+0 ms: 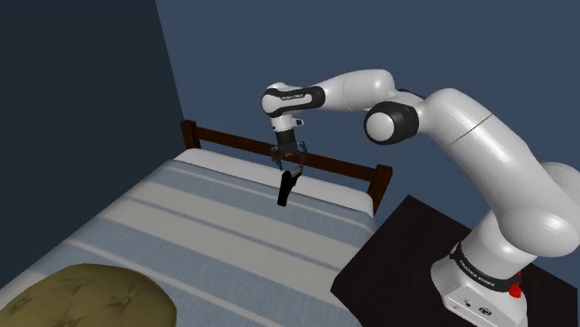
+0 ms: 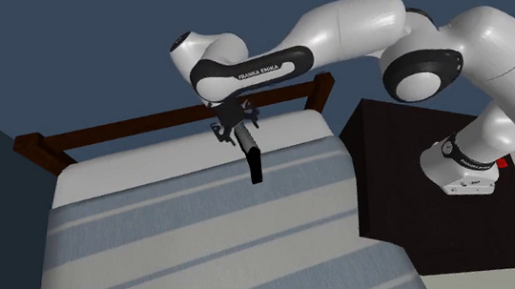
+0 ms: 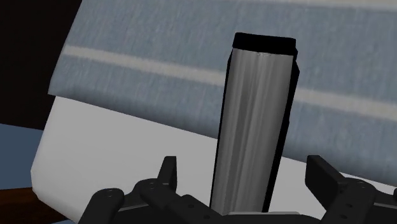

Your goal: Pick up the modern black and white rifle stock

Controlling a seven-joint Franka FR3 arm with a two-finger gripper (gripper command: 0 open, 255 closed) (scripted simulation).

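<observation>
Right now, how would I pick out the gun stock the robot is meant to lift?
Start at the striped blue-grey bed and follow it to the dark wooden rail at its end. There the black hand points down, and right under it is the gun stock: a short, slim black bar with a grey face, nearly upright over flat covers.

"FRANKA EMIKA" in dark caps on the arm's pale, black-edged forearm panel (image 2: 267,73), 2nd ext. view. Lettering on base band (image 1: 474,269) too small to read.
</observation>
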